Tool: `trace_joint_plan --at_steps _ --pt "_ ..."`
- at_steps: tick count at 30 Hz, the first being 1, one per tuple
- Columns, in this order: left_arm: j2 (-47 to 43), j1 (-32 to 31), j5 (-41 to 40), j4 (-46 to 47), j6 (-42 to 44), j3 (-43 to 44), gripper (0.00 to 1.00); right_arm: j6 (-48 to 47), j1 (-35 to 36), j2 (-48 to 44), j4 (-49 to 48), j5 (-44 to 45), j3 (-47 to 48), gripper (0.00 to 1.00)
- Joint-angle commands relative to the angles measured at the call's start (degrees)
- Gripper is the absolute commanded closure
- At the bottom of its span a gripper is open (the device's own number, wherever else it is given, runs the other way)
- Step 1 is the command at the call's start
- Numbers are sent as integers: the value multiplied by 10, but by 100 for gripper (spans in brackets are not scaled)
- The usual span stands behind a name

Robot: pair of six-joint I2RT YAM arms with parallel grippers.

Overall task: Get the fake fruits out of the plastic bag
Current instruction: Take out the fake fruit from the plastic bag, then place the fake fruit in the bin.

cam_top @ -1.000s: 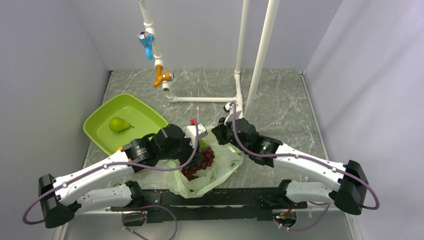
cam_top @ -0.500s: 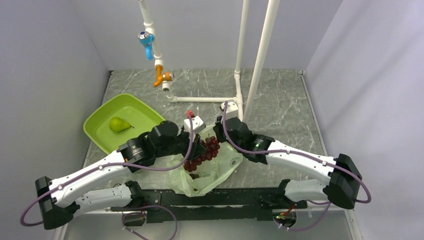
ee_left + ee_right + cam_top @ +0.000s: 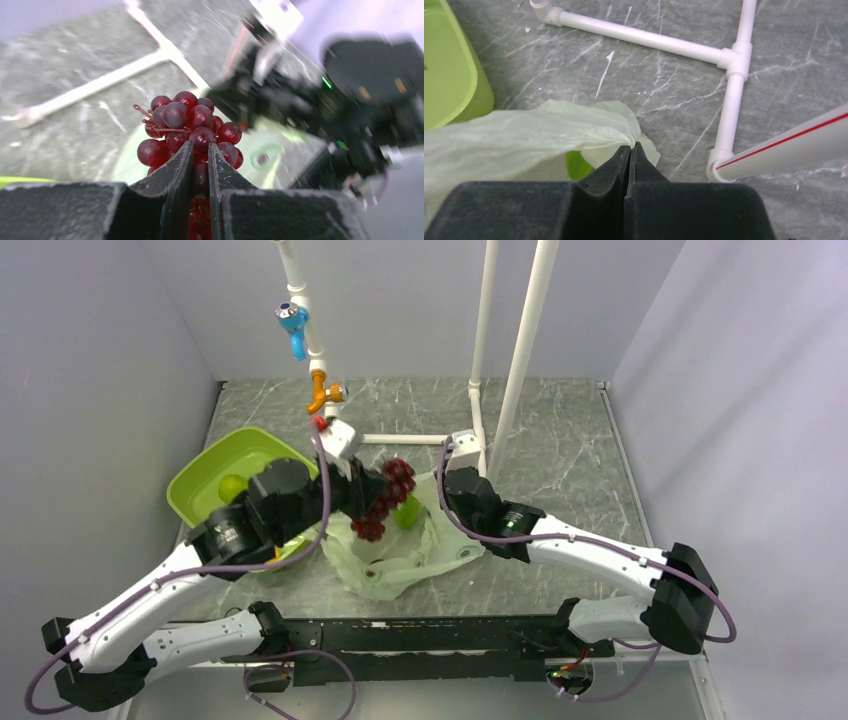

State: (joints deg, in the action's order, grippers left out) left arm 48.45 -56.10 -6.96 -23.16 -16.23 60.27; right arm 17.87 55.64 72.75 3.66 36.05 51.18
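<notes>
My left gripper (image 3: 372, 496) is shut on the dark red grape bunch (image 3: 385, 498) and holds it in the air above the pale-green plastic bag (image 3: 400, 562); in the left wrist view the grapes (image 3: 187, 125) sit pinched between the fingers (image 3: 177, 172). My right gripper (image 3: 630, 148) is shut on the bag's edge (image 3: 549, 130), holding it up at the bag's right side (image 3: 450, 502). A green fruit piece (image 3: 405, 515) shows in the bag mouth, also in the right wrist view (image 3: 576, 165). The green pear (image 3: 232, 486) lies in the tray, partly behind my left arm.
The rigid lime-green tray (image 3: 200, 480) stands at the left, its corner in the right wrist view (image 3: 454, 75). A white pipe frame (image 3: 420, 438) lies behind the bag with uprights (image 3: 520, 350). A blue-and-orange tap (image 3: 318, 390) hangs above the tray's far side.
My left gripper has lifted the grape bunch out of the bag, moving up and back toward the tray. The right gripper keeps its hold on the bag's edge, shifted slightly back.
</notes>
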Motion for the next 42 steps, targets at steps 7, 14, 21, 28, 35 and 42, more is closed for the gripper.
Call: trace_joint_plan --at_steps 7,14,21,28,35,42 --pt "-62 192 -110 -141 -4 73 100 -5 -4 -48 -42 -35 -32 100" --pt "-36 267 -217 -256 24 102 100 9 -6 -46 -19 -26 -43 100" --pt "4 359 -270 -238 66 50 100 3 -6 -75 -12 -51 -41 100" --pt "-27 436 -242 -188 36 16 100 -14 -6 -73 -3 -49 -34 100" --pt "-36 455 -72 -168 42 163 100 -24 -7 -31 -18 -39 -28 100" --pt "23 456 -68 -244 33 264 100 -12 -7 -28 -12 -59 -12 100"
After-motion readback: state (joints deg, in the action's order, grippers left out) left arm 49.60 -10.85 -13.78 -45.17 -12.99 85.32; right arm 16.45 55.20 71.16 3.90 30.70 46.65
